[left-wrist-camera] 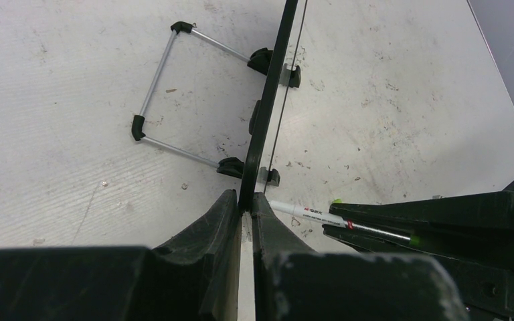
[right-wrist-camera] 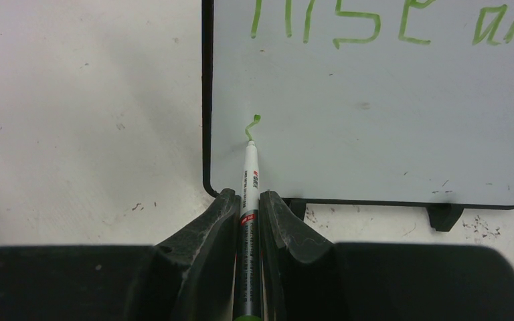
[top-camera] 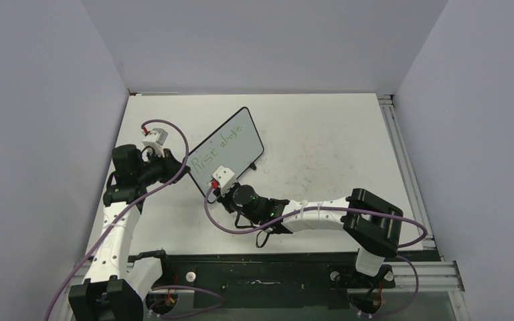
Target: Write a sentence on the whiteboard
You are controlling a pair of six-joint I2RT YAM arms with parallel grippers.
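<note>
Your left fingers point(left-wrist-camera: 231, 208) are closed on the black frame of the whiteboard point(top-camera: 235, 139), pinching its edge between them. The whiteboard stands propped on the tabletop point(top-camera: 321, 144), left of centre and turned at an angle to you. From the left wrist view you see it edge-on, with its wire stand point(left-wrist-camera: 154, 100) resting on the tabletop behind it. Your right fingers point(right-wrist-camera: 226, 208) grip a marker point(right-wrist-camera: 249, 175), the barrel clamped between them and pointing straight out. Its tip touches the white surface near the lower left corner, just above the little black feet point(right-wrist-camera: 444, 215), at the bottom of a short green curl. The sentence point(right-wrist-camera: 348, 23) runs above that in green, its first word reading "Rise". A second word follows it, cut off at the right wrist view's edge.
</note>
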